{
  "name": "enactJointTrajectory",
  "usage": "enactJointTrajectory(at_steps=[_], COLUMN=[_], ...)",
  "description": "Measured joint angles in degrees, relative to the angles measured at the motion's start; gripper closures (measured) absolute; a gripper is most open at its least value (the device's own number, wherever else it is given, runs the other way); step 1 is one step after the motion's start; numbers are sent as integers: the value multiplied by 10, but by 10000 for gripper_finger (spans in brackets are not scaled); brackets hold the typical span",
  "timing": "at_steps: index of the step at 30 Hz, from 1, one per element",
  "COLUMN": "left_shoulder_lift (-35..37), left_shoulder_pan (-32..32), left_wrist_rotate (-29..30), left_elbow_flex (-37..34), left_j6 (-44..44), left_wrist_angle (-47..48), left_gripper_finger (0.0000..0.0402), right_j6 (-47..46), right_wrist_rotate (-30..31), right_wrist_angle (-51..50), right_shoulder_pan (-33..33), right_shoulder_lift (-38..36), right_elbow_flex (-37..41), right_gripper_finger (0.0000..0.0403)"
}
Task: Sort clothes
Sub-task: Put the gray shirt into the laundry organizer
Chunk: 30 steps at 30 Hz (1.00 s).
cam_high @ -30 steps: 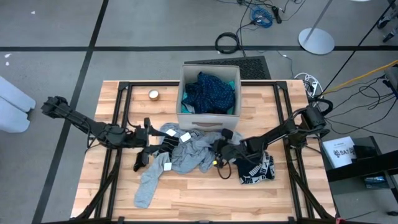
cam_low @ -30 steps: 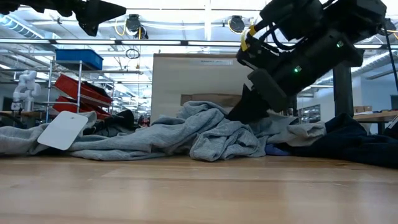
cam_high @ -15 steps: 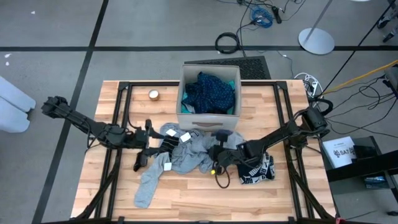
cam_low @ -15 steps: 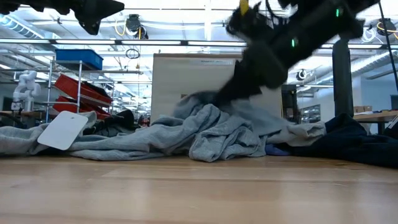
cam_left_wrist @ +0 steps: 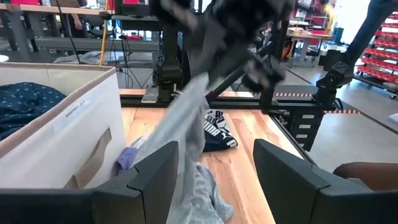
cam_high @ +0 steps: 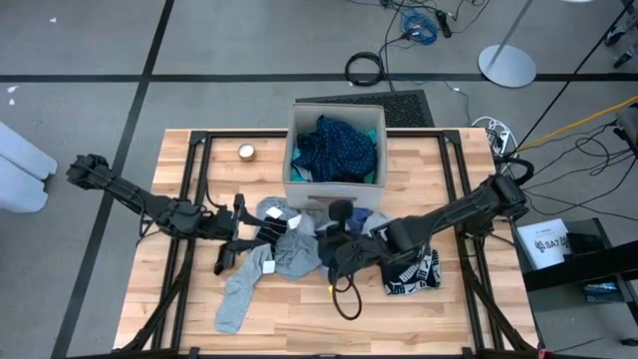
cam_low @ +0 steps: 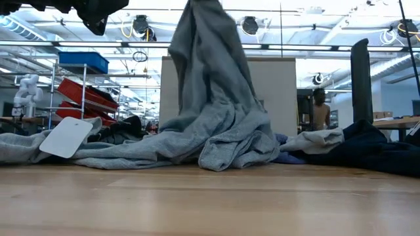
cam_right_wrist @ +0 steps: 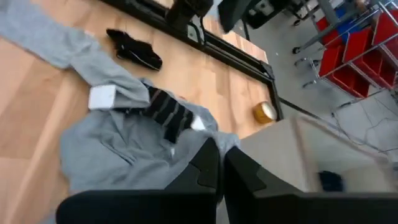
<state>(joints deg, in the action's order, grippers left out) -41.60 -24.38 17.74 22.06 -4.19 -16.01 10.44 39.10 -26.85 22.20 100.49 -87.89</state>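
A grey garment [cam_high: 289,254] lies in the pile at the table's middle, and part of it is drawn up in a tall peak [cam_low: 203,59]. My right gripper [cam_high: 329,242] is shut on it above the pile; its fingers [cam_right_wrist: 208,163] show closed in the right wrist view. My left gripper [cam_high: 242,221] is open and empty at the pile's left side, fingers level [cam_left_wrist: 214,180]. A black-and-white patterned garment [cam_high: 414,271] lies on the table at the pile's right. A navy dotted garment [cam_high: 339,145] lies in the beige box [cam_high: 291,150]. A black sock [cam_high: 224,259] lies at the left. My right gripper holds a bunched part of the grey garment [cam_left_wrist: 196,87], fingers coming from above; how many layers, I cannot tell. The cloth hangs below the fingers in a long peak [cam_low: 210,78]. Its lower part [cam_low: 223,144] stays on the table among the pile.
A tape roll [cam_high: 246,152] sits at the far left of the table. A long grey piece [cam_high: 237,294] trails toward the near edge. A white tag [cam_low: 65,136] lies on the pile. Black rails [cam_high: 194,199] run along both table sides. Bare wood shows near the front edge.
My right gripper has risen and gone toward the table's left with the grey garment. The held part has been drawn up from a low heap into a tall peak; the rest of the pile has stayed on the table.
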Motion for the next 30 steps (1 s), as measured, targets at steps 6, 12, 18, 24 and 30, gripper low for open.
enactJointTrajectory(at_steps=[6,12,18,24,30], left_shoulder_lift=[0,-12,-52,-113,-183], left_shoulder_pan=[0,0,0,8,47], left_wrist_rotate=[0,0,9,82,98], left_elbow_flex=[0,0,0,0,1], left_j6=[0,0,0,3,5], left_wrist_angle=[0,0,0,0,-3], left_gripper_finger=[183,183,183,183,183], right_j6=[-76,-245,-372,-426,-425], right_wrist_rotate=[2,66,71,71,71], right_wrist_angle=[-220,-448,-565,-600,-600], right_shoulder_pan=[12,50,94,116,118], right_shoulder_lift=[-1,-1,0,0,0], right_elbow_flex=[-126,-179,-187,-187,-187], right_gripper_finger=[403,403,403,403,403])
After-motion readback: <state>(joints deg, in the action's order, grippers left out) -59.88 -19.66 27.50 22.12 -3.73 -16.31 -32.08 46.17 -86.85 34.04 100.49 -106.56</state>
